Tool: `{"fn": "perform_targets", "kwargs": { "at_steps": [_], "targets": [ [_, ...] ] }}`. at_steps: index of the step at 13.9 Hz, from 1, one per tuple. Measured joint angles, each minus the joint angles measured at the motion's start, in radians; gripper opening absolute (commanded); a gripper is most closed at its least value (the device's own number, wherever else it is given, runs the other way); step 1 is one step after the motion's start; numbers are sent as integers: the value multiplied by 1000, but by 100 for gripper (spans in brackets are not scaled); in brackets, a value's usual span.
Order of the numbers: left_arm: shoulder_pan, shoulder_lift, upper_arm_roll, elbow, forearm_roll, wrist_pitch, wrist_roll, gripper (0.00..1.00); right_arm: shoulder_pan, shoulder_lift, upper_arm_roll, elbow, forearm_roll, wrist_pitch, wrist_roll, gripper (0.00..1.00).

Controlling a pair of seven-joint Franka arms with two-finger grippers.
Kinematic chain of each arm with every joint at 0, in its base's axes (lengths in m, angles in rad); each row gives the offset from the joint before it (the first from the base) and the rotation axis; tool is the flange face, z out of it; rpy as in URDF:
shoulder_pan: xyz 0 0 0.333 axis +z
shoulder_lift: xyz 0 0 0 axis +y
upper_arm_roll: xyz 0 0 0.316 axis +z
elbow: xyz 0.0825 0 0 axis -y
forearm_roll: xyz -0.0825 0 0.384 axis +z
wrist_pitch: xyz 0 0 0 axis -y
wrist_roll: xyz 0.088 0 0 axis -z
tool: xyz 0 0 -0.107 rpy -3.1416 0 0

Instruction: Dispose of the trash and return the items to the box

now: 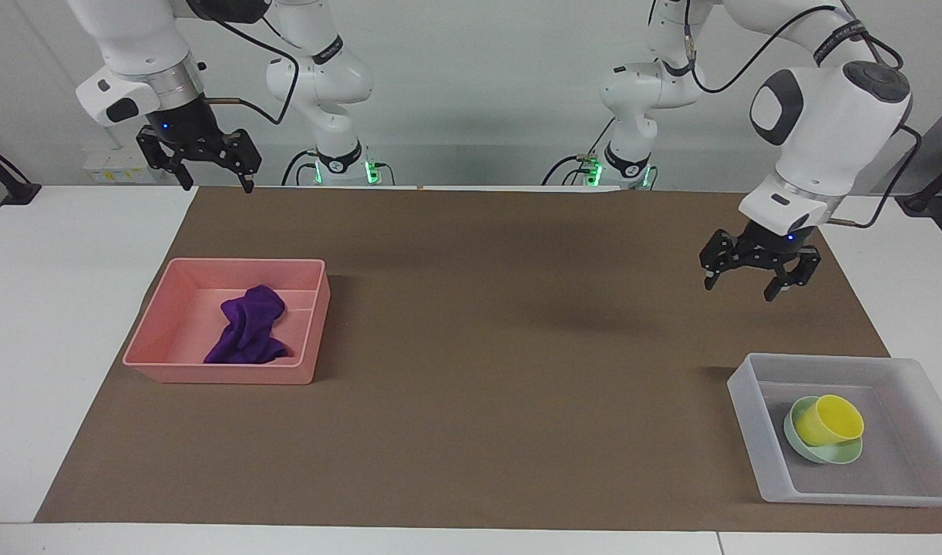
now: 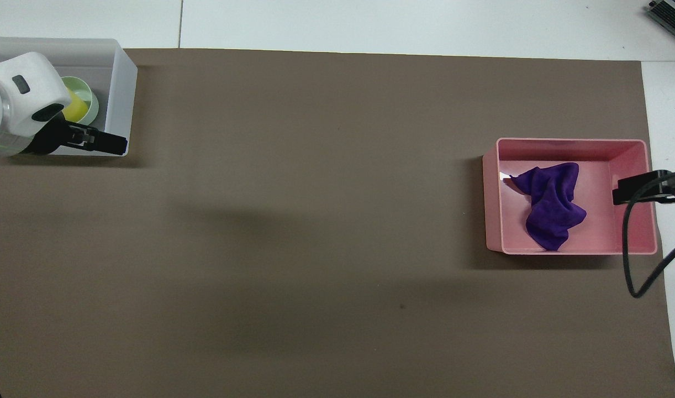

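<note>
The purple rag [image 1: 247, 335] lies crumpled in the pink tray [image 1: 224, 375]; it also shows in the overhead view [image 2: 553, 207]. The yellow cup [image 1: 829, 420] leans tilted inside the mint-green bowl [image 1: 825, 455], which sits in the translucent box [image 1: 748, 408]. In the overhead view my left wrist partly covers the cup [image 2: 75, 110] and bowl [image 2: 90, 97]. My left gripper [image 1: 739, 289] is open and empty, raised over the brown mat beside the box. My right gripper [image 1: 216, 185] is open and empty, held high over the mat's edge at the right arm's end.
A brown mat [image 1: 479, 347] covers most of the white table [image 1: 55, 308]. The pink tray [image 2: 569, 145] stands at the right arm's end and the box [image 2: 125, 83] at the left arm's end. The right arm's cable [image 2: 627, 260] hangs beside the tray.
</note>
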Motion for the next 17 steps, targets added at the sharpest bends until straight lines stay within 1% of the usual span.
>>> {"fn": "perform_targets", "kwargs": {
  "at_steps": [3,5,10,17],
  "targets": [
    [-22,-52,0,-10,3,-96,-11,100,0,0,0,-2,0,0,0,100],
    [-21,-66,4,-4,15,-115,-11,100,0,0,0,-3,0,0,2,100],
    [-21,-60,8,69,18,-192,-11,100,3,0,2,-7,0,0,2,100],
    [-22,-50,8,86,18,-196,-11,100,3,0,2,-12,0,0,2,100]
  ]
}}
